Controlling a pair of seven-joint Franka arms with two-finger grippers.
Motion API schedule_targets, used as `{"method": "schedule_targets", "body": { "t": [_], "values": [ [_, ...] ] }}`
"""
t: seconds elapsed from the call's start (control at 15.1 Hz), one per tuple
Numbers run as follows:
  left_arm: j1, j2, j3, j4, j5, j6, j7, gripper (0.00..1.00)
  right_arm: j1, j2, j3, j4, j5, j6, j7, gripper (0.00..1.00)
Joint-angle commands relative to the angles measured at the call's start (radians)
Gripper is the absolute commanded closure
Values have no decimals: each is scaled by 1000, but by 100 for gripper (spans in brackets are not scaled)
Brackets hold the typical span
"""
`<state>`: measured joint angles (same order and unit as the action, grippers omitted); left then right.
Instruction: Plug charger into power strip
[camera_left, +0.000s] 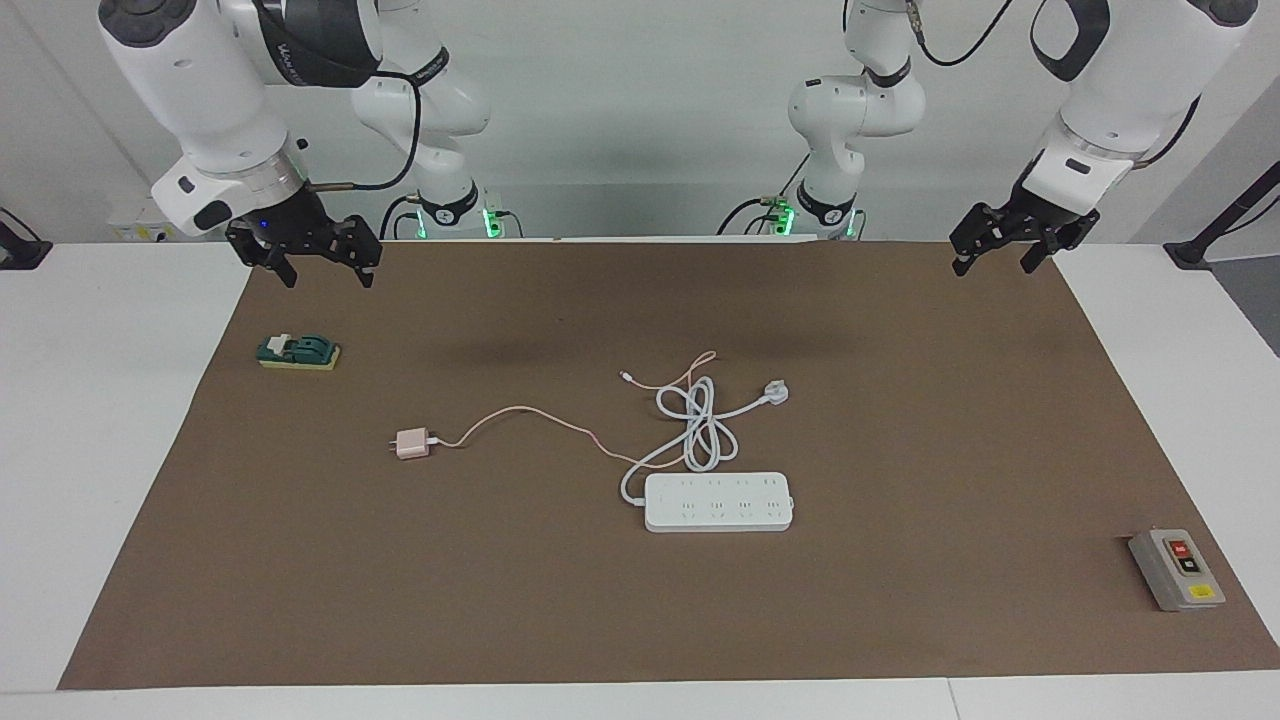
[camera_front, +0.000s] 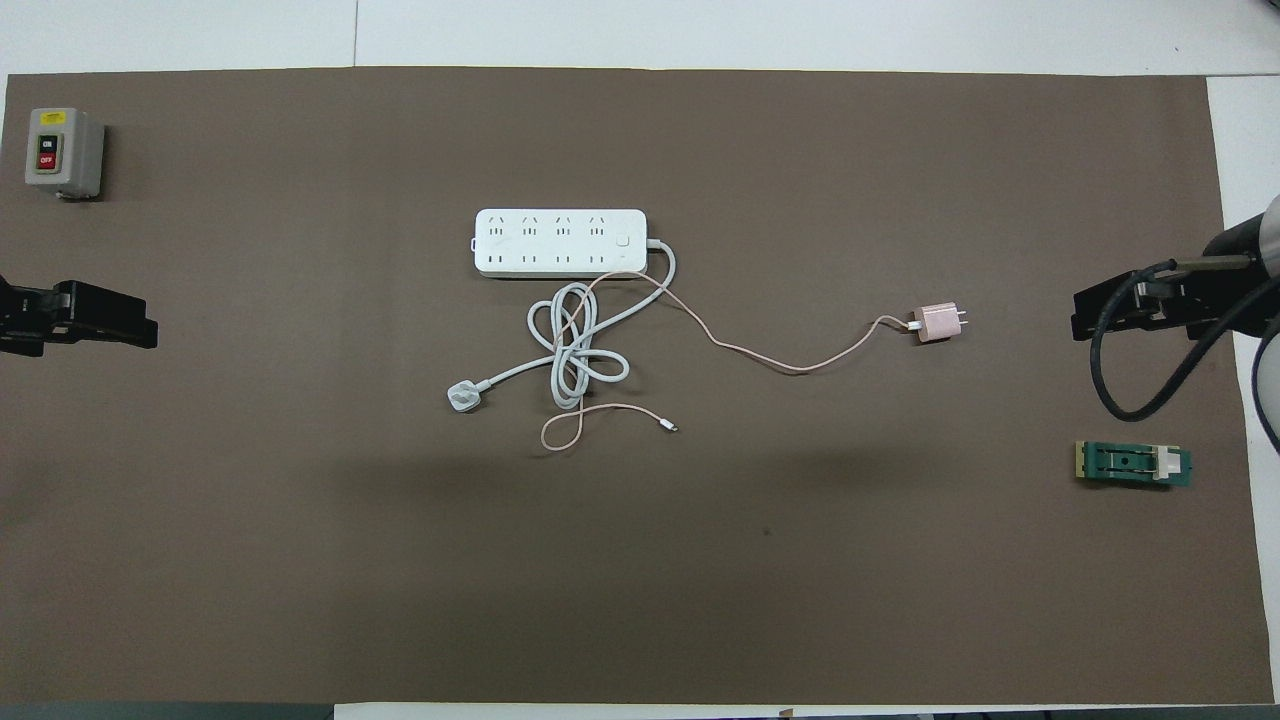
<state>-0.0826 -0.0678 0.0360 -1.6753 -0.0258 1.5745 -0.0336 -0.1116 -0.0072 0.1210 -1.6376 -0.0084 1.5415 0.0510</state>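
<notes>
I see a white flat-topped desk (camera_left: 110, 420) filling most of both views, its top made of panels with thin seams between them. A large brown rectangular paper-like mat (camera_left: 900, 600) covers the middle of the desk, leaving white margins along each edge and at the corners. Above the desk's edge at the top of the facing view stands a plain white wall (camera_left: 640, 110), evenly lit, with soft grey shadows on it. Faint dark shadow patches lie on the mat (camera_front: 480, 470). At one top corner of the facing view, off the desk's end, I can make out a strip of grey floor (camera_left: 1262, 300).
</notes>
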Motion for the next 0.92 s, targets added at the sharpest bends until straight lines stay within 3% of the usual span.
{"method": "schedule_targets", "body": {
  "t": [0.0,0.46,0.66,0.86],
  "values": [
    [3,-15,2,-6,-8,-5,-6,0,-3,-13,3,-21,-9,17,18,0],
    [3,-15,2,-6,-8,-5,-8,0,-5,-14,5,-25,-2,11,32,0],
    [3,-15,2,-6,-8,-5,-6,0,-39,18,5,-39,83,5,266,0],
    [3,-15,2,-6,-8,-5,-6,0,-106,117,0,-34,250,17,488,0]
  ]
}}
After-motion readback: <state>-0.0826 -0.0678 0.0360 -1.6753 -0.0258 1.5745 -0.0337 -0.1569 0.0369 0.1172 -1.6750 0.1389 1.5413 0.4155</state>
